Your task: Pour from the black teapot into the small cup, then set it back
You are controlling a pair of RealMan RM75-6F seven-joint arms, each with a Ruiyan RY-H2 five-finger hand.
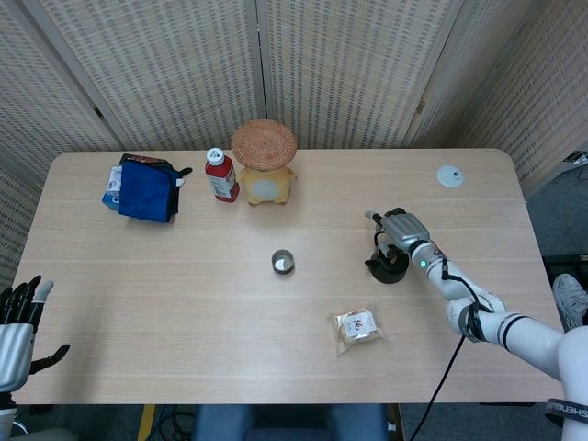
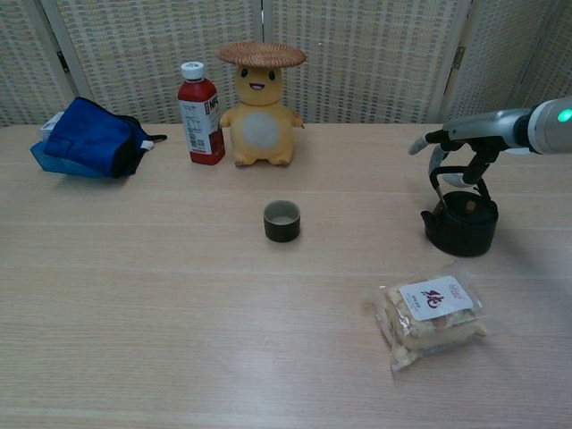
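Small black cast-iron teapot [image 2: 461, 223] with arched wire handle stands upright on the light wood desk [image 2: 161, 304], right of centre, well apart from the small dark round cup [image 2: 281, 221] with pale inside, which sits mid-desk.

Right hand [image 2: 465, 147] is over the teapot, palm down, at the handle top. Fingers [image 2: 438, 163] curl down around the handle arch; chest view shows them at the handle, but cannot tell if they are clamped on it or just touching. Head view has the right hand [image 1: 397, 228] directly above the teapot [image 1: 388, 267], covering most of the handle. Teapot base is flat on the desk, not tilted.

Left hand [image 1: 18, 326] is at the near left desk edge, head view only, holding nothing, fingers spread apart and pointing up.

Other stuff: clear plastic snack packet with white label [image 2: 431, 320] lies near the teapot, on its near side, not touching. At the far side, a yellow plush toy with woven straw hat [image 2: 260, 103], a red bottle with white cap [image 2: 201, 114] just beside it on its left, and a blue fabric bag [image 2: 88, 138] far left. Small white round disc [image 1: 449, 176] lies at the far right of the desk.
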